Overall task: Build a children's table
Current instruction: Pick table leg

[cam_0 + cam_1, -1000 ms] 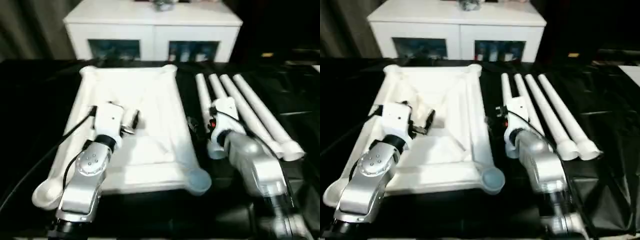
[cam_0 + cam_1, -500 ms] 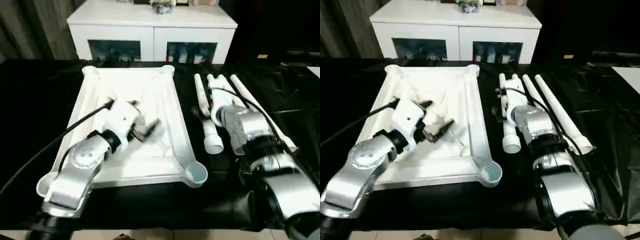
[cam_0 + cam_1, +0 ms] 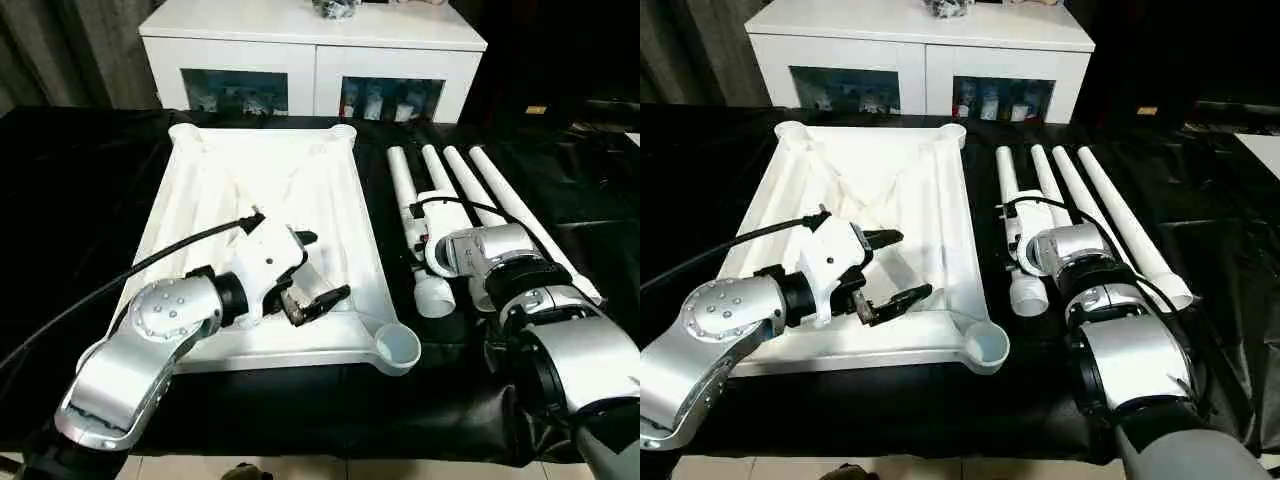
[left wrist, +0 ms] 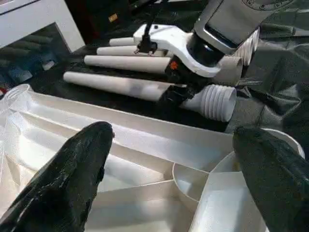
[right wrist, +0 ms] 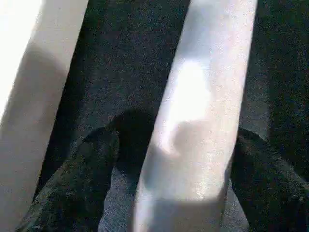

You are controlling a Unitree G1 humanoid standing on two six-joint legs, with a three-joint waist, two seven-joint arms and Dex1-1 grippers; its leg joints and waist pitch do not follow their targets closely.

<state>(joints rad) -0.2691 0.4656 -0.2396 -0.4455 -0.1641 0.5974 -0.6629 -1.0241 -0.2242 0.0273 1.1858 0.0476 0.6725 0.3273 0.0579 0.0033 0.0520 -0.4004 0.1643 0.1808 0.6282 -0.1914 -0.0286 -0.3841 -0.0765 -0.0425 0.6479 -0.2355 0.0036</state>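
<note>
The white table top [image 3: 215,190] lies upside down, ribs up, with round sockets at its corners. Several white tube legs lie side by side to its right. My left gripper [image 3: 320,270] hovers open over the top's near right part, close to the corner socket [image 3: 397,347], and holds nothing. My right gripper [image 5: 175,137] is down on the leftmost leg [image 3: 404,180]. That leg [image 5: 203,96] runs between its two fingers [image 5: 82,179], with a dark gap on one side. The left wrist view shows the right gripper [image 4: 171,94] set over that leg.
A black cloth [image 3: 80,200] covers the work surface. A white cabinet [image 3: 315,60] with glass doors stands behind it. My left arm's black cable [image 3: 120,280] runs across the top's left rim.
The camera has shifted. My left gripper has swung nearer and to the right over the top. My right gripper stays at the leftmost leg.
</note>
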